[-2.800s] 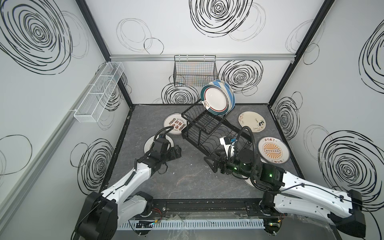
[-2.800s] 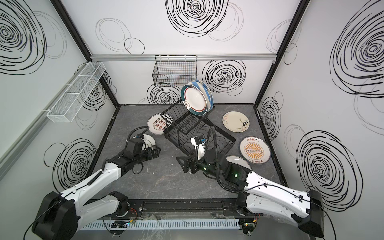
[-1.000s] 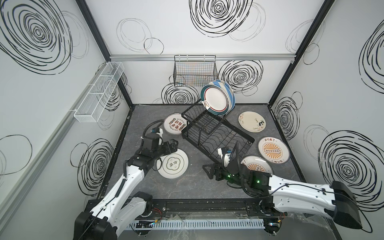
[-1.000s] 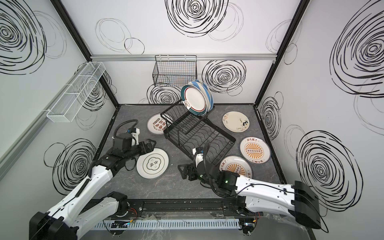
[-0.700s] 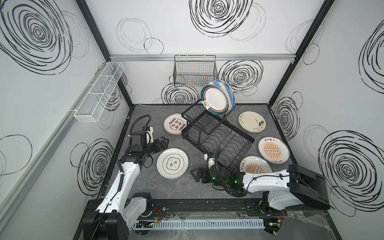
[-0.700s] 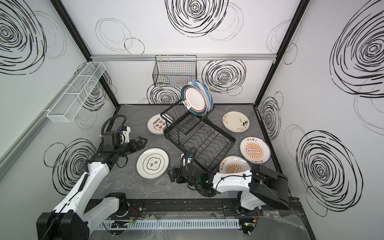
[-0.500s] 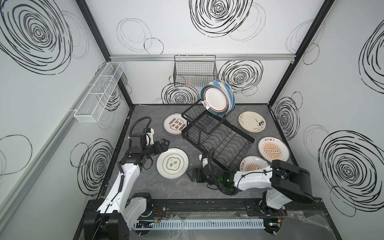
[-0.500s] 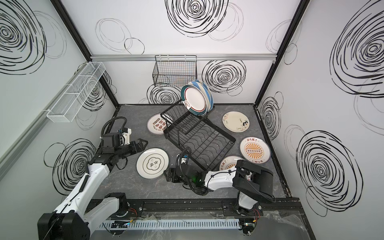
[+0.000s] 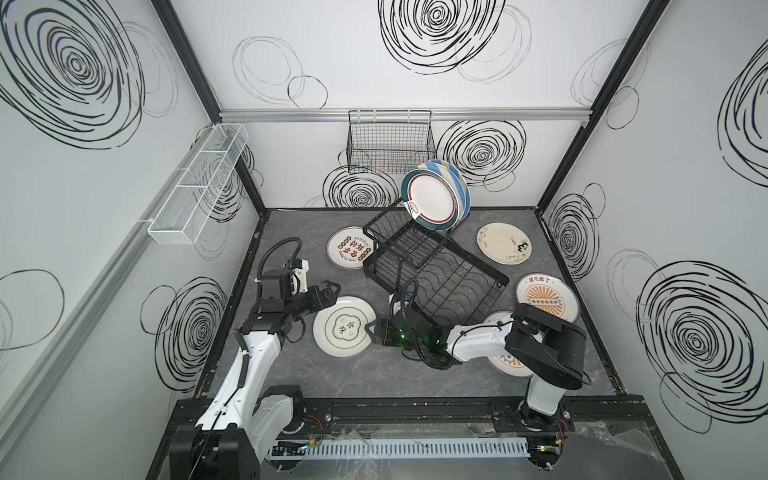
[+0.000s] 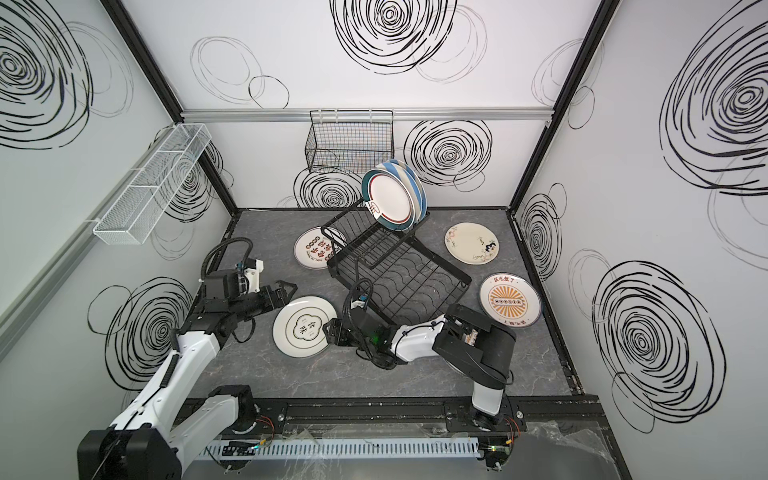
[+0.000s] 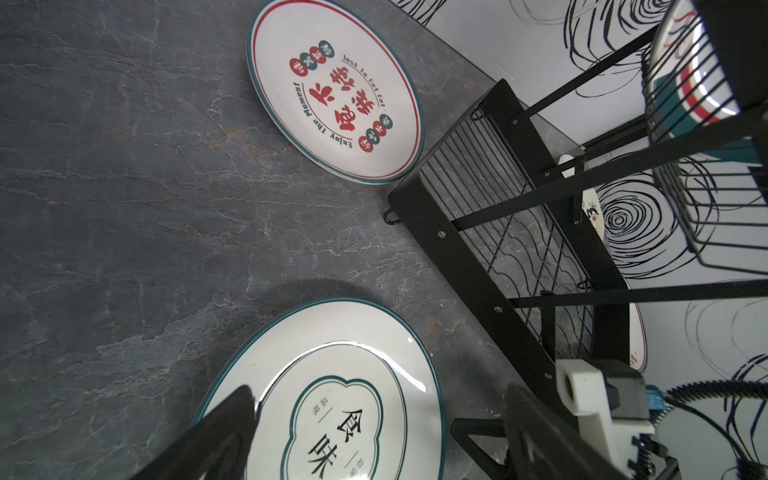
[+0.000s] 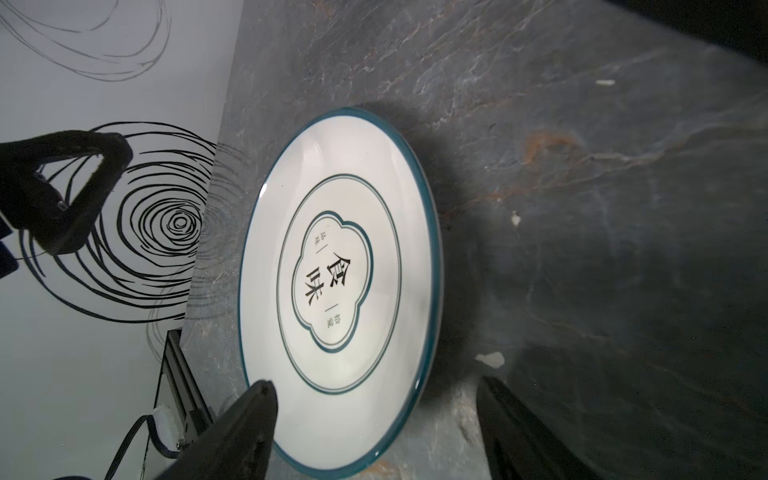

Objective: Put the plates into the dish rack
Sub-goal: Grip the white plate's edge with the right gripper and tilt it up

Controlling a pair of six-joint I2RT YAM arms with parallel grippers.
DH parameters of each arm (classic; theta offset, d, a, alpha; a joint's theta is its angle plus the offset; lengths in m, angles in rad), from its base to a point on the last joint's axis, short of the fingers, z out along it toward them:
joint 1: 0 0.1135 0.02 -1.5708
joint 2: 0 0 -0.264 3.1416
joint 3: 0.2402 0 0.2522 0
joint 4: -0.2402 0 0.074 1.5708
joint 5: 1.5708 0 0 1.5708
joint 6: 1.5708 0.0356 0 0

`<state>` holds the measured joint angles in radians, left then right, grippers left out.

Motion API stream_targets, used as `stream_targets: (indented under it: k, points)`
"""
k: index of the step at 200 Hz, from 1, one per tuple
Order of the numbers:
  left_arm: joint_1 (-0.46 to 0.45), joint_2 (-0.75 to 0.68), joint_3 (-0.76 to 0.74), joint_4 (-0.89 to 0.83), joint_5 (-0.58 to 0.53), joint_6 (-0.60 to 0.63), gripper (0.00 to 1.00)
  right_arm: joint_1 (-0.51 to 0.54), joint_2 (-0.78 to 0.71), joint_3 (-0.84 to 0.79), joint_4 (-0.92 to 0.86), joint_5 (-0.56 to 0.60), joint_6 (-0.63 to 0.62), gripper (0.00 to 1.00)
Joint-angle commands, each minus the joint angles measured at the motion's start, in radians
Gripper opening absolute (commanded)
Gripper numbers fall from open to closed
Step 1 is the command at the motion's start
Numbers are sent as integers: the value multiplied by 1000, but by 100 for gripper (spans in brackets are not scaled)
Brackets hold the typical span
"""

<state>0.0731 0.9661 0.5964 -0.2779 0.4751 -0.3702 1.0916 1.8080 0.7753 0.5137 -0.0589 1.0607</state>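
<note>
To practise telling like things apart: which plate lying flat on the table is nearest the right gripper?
The white plate with teal rim and cloud emblem: the right gripper has open jaws at its rim; the others lie farther off.

Plates upright on dish rack upper shelf, rest flat on table around it

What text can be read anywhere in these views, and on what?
"Just To Eat Eat": red-lettered plate.
"Enjoy The Moment": same plate.
"食味": cloud-emblem plate.
Unreadable: the stylised red characters, the emblem's small side characters, and the orange sunburst plate lettering.
</note>
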Motion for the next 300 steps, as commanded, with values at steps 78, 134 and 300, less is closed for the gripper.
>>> stream_targets:
  k: [78,134,300]
  points:
    - [-4,-12,-10,40,-6,10,96,-30,102,28,22,-40,16,48]
    - [-11,-18,-12,43,-3,11,96,-55,123,3,46,-51,42,36]
    - [-30,-42,-12,37,-35,13,96,-71,-52,-5,-106,30,-16,0]
